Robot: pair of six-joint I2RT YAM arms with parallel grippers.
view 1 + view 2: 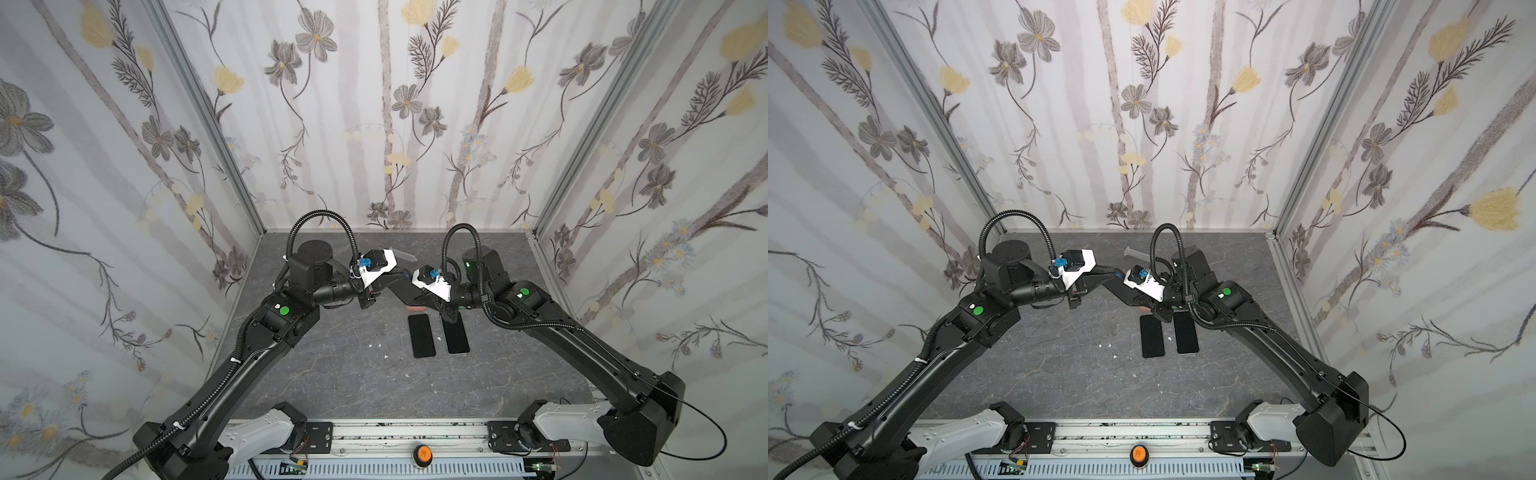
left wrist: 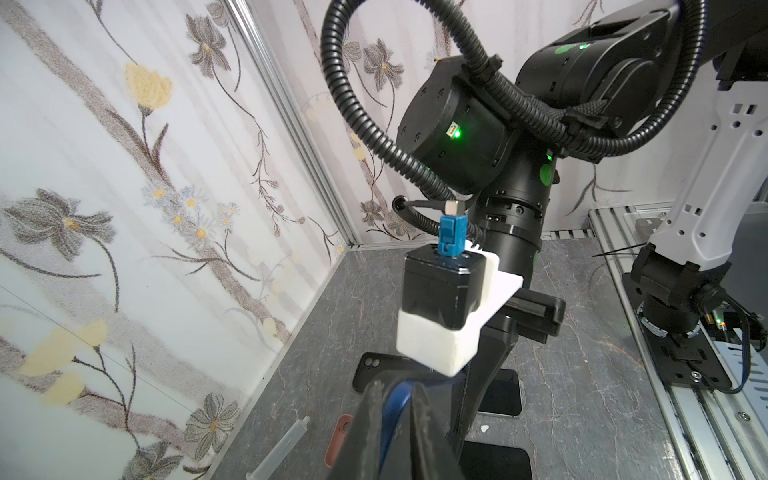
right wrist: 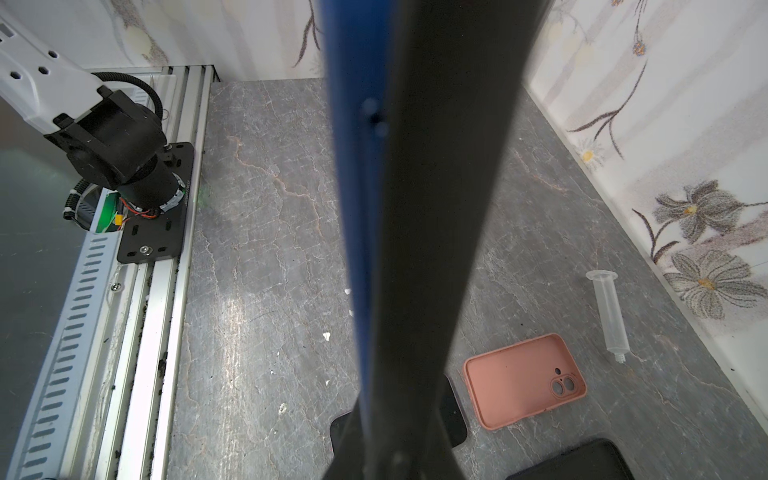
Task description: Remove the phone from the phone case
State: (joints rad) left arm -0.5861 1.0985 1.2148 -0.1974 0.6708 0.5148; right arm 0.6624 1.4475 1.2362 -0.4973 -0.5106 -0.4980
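Left gripper (image 2: 397,413) is clenched on the rim of the blue phone case (image 3: 353,166), which hangs edge-on in the air over the back middle of the grey table (image 1: 332,374), with the dark phone (image 3: 436,187) against it. Right gripper (image 3: 388,451) pinches the same cased phone from the opposite side; its arm carries a green dot sticker (image 1: 524,292), any print too small to read. Below, one black handset (image 1: 422,336) and a second handset (image 1: 456,336) lie side by side, near a pink case (image 3: 523,380) and a clear syringe barrel (image 3: 609,316).
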